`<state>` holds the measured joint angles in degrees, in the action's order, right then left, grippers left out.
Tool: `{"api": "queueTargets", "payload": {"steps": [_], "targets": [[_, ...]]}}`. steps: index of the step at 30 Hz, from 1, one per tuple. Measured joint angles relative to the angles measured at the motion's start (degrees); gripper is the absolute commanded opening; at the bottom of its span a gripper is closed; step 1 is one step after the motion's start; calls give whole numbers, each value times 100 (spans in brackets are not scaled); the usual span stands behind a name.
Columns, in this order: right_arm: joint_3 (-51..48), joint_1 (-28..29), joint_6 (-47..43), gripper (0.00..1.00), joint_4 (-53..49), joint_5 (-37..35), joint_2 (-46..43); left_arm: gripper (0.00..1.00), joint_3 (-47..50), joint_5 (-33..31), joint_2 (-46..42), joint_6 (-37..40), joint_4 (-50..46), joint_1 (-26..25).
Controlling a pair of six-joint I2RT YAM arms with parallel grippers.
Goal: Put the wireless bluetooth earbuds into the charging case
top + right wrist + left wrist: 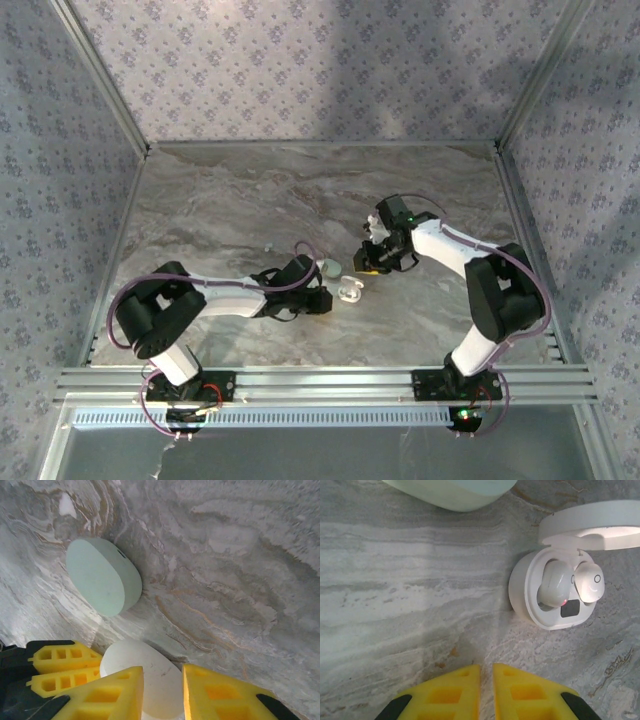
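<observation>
Two small white plastic earbuds (555, 582) lie in the wells of the round white charging case (520, 587), whose lid (590, 522) is open. It rests on the grey marbled surface (395, 590) near a pale mint oval case (102, 575). The left hand (486, 667) is pressed almost together on nothing, just short of the case. The right hand (162, 672) stands apart above the white lid. One bud looks perched rather than seated, so a careless nudge could tip it out or skid the light case away.

White-and-black arms (440, 240) (yellow end effectors (486, 680)).
</observation>
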<state>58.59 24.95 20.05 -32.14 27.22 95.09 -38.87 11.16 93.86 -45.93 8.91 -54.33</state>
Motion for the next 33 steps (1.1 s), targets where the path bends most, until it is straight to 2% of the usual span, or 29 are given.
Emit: {"api": "queueTargets", "payload": {"steps": [13,29,31,33], "targets": [[0,334,2,20,-11,2,83,15,-66,107,96,-20,31,37],[-70,566,35,21,-50,0,81,15,-68,109,68,-63,39,42],[-72,599,83,24,-50,-9,68,16,-57,81,46,-63,39,44],[-103,647,192,32,-50,-85,2,17,-4,48,-35,-61,28,68]]}}
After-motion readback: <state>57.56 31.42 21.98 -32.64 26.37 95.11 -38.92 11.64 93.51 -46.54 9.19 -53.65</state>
